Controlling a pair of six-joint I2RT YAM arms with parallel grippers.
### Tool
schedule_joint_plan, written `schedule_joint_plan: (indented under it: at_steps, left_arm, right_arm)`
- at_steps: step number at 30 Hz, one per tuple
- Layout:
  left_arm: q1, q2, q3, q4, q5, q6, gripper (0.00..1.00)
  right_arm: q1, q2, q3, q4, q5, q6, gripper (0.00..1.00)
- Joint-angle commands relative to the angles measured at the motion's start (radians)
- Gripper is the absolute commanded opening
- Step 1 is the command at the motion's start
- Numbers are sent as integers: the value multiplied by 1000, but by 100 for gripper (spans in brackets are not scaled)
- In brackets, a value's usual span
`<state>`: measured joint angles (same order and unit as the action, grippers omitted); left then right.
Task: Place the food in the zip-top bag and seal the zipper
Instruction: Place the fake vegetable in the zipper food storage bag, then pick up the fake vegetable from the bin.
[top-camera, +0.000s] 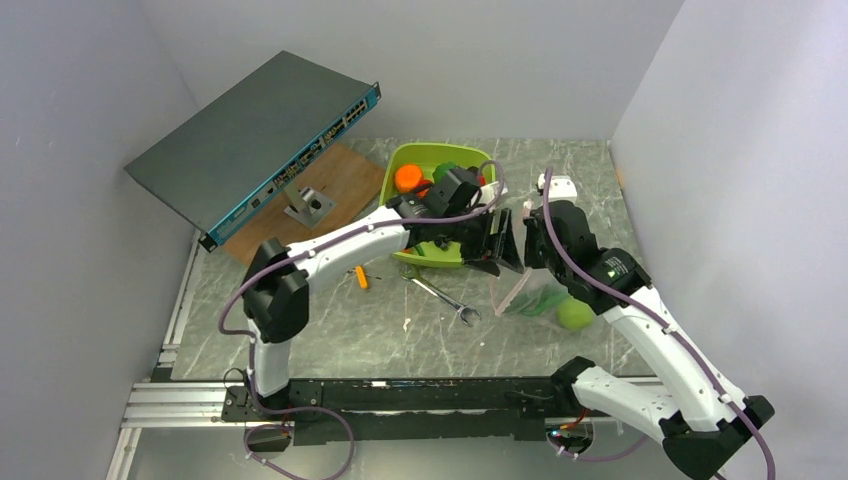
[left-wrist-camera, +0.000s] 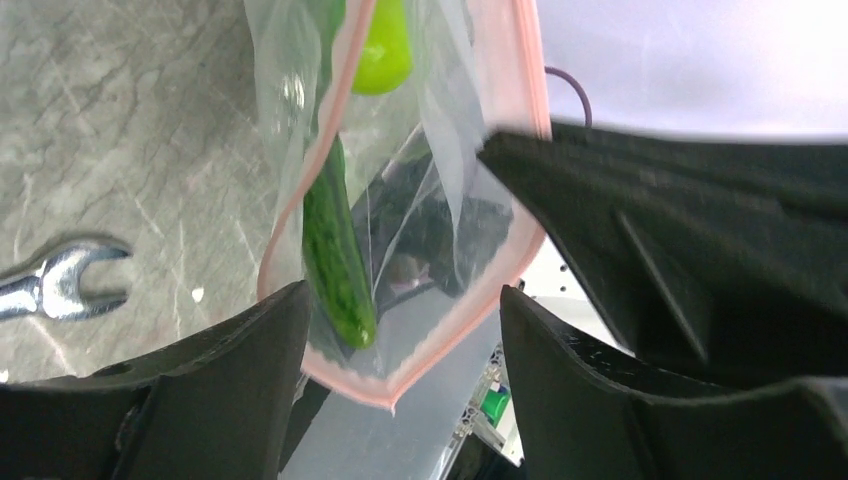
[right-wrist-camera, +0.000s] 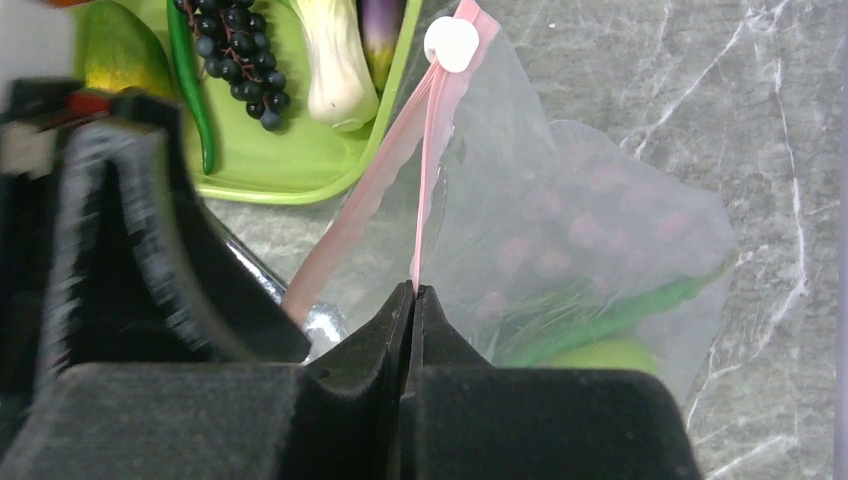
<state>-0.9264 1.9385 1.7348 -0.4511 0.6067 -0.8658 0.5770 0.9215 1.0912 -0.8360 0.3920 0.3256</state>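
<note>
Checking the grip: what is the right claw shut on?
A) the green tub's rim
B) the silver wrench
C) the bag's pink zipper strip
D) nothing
C: in the right wrist view, the right claw pinches the pink zipper strip between its closed tips.

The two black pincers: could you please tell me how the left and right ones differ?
The left pincer is open, its jaws apart either side of the mouth corner of the clear plastic zip-top bag; the right pincer is shut. The left grips nothing; the right pinches the pale pink zipper strip. Both are black and at the bag.
</note>
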Motion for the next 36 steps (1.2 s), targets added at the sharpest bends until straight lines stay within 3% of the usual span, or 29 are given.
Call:
schedule_joint_plan:
  at_steps: [1, 9, 15, 18, 20, 28, 36]
  left_arm:
    - [3, -168, -86, 33, -27, 59, 72]
    - [12, -399, -248, -14, -266, 149, 68]
    - [23, -520, -315, -42, -454, 188, 71]
    - [25, -544, -350, -28, -512, 180, 71]
    - [26, -557, -376, -13, -542, 176, 71]
    - [25, -582, -465, 64, -662, 197, 71]
    - [25, -497, -426, 56, -732, 247, 70]
  right_arm:
    - [3, 21, 48, 11, 18, 16, 0]
    - [4, -11, 104, -7, 8, 104, 0]
    - [2, -50, 214, -92, 182, 201, 0]
    - [3, -2, 240, -182, 391, 207, 0]
    - [2, 8, 247, -224, 452, 215, 0]
    - [2, -49, 305, -267, 512, 193, 0]
    - [3, -101, 331, -236, 519, 123, 0]
